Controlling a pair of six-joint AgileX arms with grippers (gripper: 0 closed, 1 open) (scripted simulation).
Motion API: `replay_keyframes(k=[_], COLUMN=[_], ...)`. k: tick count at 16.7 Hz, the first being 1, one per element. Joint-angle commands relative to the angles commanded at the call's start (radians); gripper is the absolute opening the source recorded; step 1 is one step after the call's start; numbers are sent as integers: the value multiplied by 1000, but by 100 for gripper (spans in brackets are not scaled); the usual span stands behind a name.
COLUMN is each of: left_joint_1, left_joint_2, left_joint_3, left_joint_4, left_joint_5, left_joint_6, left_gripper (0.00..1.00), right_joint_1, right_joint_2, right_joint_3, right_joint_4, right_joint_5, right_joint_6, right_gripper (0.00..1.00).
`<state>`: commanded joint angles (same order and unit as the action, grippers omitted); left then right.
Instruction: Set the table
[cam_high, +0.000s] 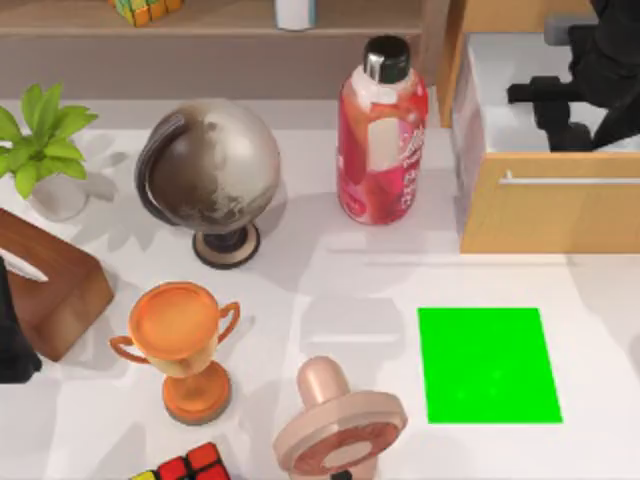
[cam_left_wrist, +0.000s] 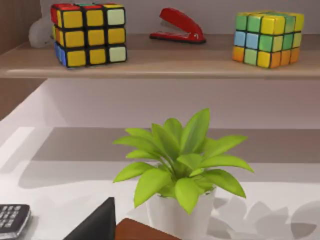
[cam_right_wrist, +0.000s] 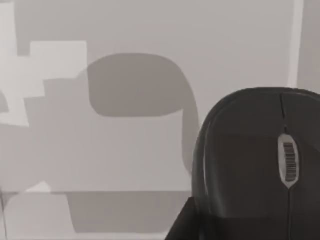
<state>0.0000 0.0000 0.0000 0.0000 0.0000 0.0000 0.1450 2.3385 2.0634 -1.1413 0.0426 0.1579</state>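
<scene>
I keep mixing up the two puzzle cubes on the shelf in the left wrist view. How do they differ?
The cube with black edges shows black lines between its stickers; the pastel cube has thinner ones. The first shows mostly yellow on its front with a red top; the second mixes green, blue, orange and yellow. The first stands on one side of the red stapler, the second on the other. Both are three-by-three cubes resting flat on the wooden shelf.

Behind the white bench (cam_high: 330, 270): a wooden shelf (cam_left_wrist: 160, 62) against a plain pale wall (cam_left_wrist: 200, 102). At right, a light wooden drawer cabinet (cam_high: 550, 215). Soft shadows throughout.
</scene>
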Motion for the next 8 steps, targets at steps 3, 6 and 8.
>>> replay_keyframes(k=[3,6,8], left_joint_1=[0,0,0], left_joint_2=[0,0,0], left_joint_3=[0,0,0], left_joint_4=[0,0,0], left_joint_5=[0,0,0], left_joint_6=[0,0,0], left_gripper=[100,100,100], right_joint_1=[14,51,89], right_joint_2=[-103,-219,-297], right_joint_3=[-47,-103,-150], right_joint_4=[18,59,92], right_joint_5=[13,19,18], right_joint_6=[23,58,85], right_gripper=[0,0,0])
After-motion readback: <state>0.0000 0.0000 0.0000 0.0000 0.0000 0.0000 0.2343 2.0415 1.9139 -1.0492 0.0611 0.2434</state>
